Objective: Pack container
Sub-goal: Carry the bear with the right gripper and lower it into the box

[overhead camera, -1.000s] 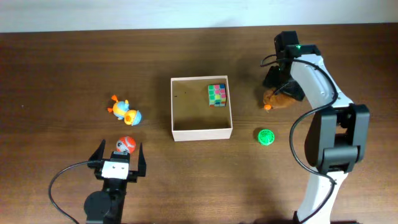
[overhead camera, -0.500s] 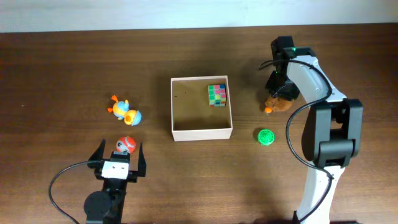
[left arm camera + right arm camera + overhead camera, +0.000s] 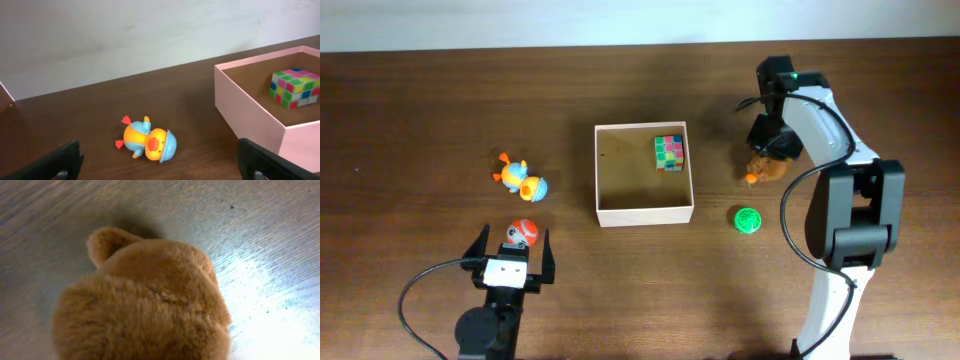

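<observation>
My right gripper (image 3: 766,156) is pinched on the brown plush (image 3: 776,168), just right of the container (image 3: 645,213). The container sits mid-desk (image 3: 420,110) with a cube (image 3: 669,152) in its far right corner. My left gripper (image 3: 513,238) is spread wide above the desk, with a duck (image 3: 520,178) beyond.

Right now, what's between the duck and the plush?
The container, cube inside, sits between duck and plush; the overhead view shows it.
</observation>
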You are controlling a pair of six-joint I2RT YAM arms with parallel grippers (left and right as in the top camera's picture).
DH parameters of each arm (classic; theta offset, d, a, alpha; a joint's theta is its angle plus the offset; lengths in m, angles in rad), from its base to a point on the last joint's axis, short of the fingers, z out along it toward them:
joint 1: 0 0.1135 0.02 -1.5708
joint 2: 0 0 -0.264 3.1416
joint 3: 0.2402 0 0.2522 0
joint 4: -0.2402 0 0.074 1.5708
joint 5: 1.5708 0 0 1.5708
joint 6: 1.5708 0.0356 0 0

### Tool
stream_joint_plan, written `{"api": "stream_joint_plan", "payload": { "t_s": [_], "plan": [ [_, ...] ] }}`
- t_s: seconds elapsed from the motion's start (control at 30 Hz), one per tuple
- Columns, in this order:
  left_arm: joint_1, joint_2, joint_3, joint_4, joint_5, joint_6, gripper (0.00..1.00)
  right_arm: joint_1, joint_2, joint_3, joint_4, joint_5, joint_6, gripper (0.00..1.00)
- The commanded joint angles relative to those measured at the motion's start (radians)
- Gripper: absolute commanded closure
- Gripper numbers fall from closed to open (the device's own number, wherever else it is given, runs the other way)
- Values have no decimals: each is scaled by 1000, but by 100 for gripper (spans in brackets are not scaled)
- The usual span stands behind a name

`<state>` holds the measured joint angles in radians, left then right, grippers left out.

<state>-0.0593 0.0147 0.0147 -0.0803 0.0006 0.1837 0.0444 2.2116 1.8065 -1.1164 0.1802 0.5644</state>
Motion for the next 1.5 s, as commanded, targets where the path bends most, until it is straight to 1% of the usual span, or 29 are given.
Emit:
{"api": "stream_joint_plan", "payload": {
  "t_s": [0.0, 0.2, 0.43, 0.6, 0.77, 0.9, 1.03, 1.13, 1.3, 1.37, 1.47],
  "plan": [
    [4, -9, -5, -2, 7, 13, 1, -6, -6, 102, -36, -51, -11, 89],
    [4, -9, -5, -2, 7, 13, 1, -5, -7, 254, -134, -123, -73, 89],
    [4, -9, -5, -2, 7, 13, 1, 18, -8, 420, -240, -253, -213, 88],
    [4, -9, -5, -2, 7, 13, 1, 84, -10, 519, -303, -269, -262, 87],
    [4, -9, -5, -2, 7, 13, 1, 183, -15, 541, -313, -281, -256, 88],
    [4, -9, -5, -2, 7, 13, 1, 271, -14, 541, -302, -266, -159, 88],
    [4, -9, -5, -2, 7, 13, 1, 355, -14, 541, -267, -224, -28, 89],
    [4, -9, -5, -2, 7, 13, 1, 419, -14, 541, -256, -162, 120, 88],
    [4, -9, -5, -2, 7, 13, 1, 504, -13, 541, -253, -66, 432, 88],
    [4, -9, -5, -2, 7, 13, 1, 538, -13, 541, -247, -29, 564, 85],
    [4, -9, -5, -2, 7, 13, 1, 587, -11, 540, -230, 29, 735, 84]
  ]
}}
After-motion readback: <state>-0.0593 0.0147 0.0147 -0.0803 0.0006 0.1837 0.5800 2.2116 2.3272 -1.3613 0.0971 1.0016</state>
